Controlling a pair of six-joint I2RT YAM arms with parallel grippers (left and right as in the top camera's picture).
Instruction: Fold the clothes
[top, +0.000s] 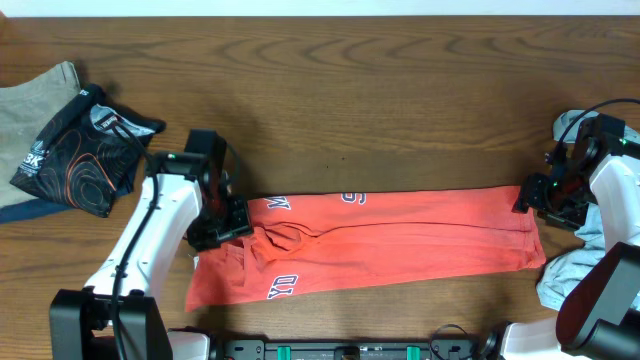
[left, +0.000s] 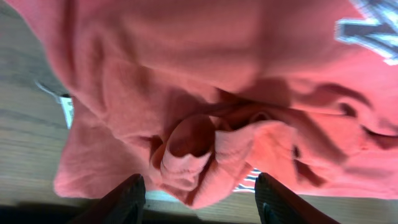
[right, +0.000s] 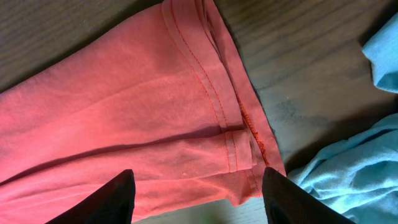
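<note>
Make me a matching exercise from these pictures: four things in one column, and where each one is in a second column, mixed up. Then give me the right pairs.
Things
1. red shirt
2. black printed garment
3. light blue shirt
4. right gripper

Places
A. bunched at the right edge of the table
B. far left, on top of a beige cloth
C. open, over the red shirt's right end
D. stretched in a long strip across the middle of the table

Pairs: 1-D, 2-B, 3-A, 4-C
</note>
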